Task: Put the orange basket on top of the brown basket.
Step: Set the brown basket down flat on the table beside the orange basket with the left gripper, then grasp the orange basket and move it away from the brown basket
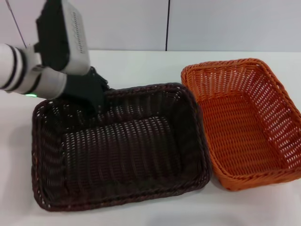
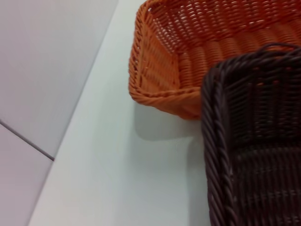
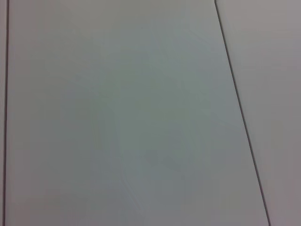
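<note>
Nearest the camera, sitting flat on the white table [image 1: 141, 63]: the brown basket [image 1: 117, 150], open side up, taking up most of the left and centre. Right beside it on the right, rims touching or very nearly so along one side: the orange basket [image 1: 244, 122], also flat on the table and open side up, reaching a little farther back. So not stacked yet, just side by side. Farther back on the left, hanging over the brown basket's far rim: the left gripper [image 1: 94, 96], dark and pointing down at the wicker edge. Can't tell if its fingers are apart or together, or whether they're pinching the rim. Right arm nowhere in the head view.
</note>
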